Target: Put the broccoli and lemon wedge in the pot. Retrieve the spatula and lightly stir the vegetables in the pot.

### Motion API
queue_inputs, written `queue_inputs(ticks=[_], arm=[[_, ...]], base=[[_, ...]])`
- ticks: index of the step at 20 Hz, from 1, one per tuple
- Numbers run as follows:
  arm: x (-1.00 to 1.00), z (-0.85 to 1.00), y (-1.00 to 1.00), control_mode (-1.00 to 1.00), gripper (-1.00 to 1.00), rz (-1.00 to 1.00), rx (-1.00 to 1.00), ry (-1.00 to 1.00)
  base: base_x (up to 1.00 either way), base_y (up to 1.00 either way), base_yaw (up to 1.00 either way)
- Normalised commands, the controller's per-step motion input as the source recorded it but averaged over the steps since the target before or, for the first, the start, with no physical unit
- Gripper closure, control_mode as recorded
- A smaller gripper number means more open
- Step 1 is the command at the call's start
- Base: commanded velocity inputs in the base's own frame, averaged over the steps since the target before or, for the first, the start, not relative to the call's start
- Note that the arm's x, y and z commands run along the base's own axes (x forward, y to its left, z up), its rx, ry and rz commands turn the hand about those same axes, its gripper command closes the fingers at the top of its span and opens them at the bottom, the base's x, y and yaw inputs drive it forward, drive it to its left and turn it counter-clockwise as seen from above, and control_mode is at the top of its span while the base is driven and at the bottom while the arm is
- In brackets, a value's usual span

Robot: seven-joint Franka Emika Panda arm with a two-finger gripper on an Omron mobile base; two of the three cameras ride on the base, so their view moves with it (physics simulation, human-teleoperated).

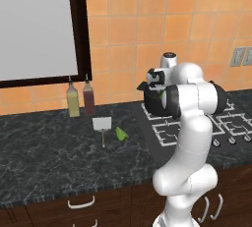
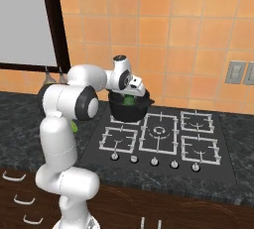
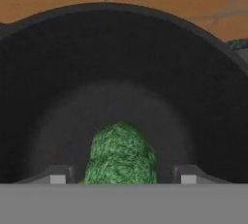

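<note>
The broccoli (image 3: 121,152) is seen inside the pot (image 2: 128,109), low in the black bowl and between the two finger tips of the hand (image 3: 120,175), which are spread with a gap on either side of the green head, so nothing is judged to be pinched. The pot stands on the rear left burner of the stove (image 2: 163,139), and the hand (image 2: 128,94) is held over its rim. The first part of the task is therefore taken as done or all but done. The lemon wedge (image 1: 121,133) is left lying on the dark tabletop (image 1: 49,147), just beside the spatula (image 1: 102,127), whose pale blade lies near two bottles (image 1: 81,99). Still to be done: the wedge put into the pot, the spatula fetched, and the vegetables lightly stirred.
</note>
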Motion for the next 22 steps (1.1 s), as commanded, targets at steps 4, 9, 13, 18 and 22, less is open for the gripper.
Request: queue_inputs(ticks=[4,9,13,18,22], arm=[[-0.03,0.42,0.00,-1.00,-1.00,0.00,0.00,0.00],[-0.66,0.99,0.22,-1.00,-1.00,0.00,0.03,-0.11],[-0.79,1.00,0.62,-1.00,-1.00,0.00,0.06,0.00],[-0.84,0.63,0.87,-1.00,-1.00,0.00,0.05,0.10],[-0.93,0.08,1.00,-1.00,-1.00,0.00,0.02,0.12]], base=[[0.00,0.00,0.00],[0.00,0.00,0.00],[0.00,0.00,0.00],[0.00,0.00,0.00],[0.00,0.00,0.00]])
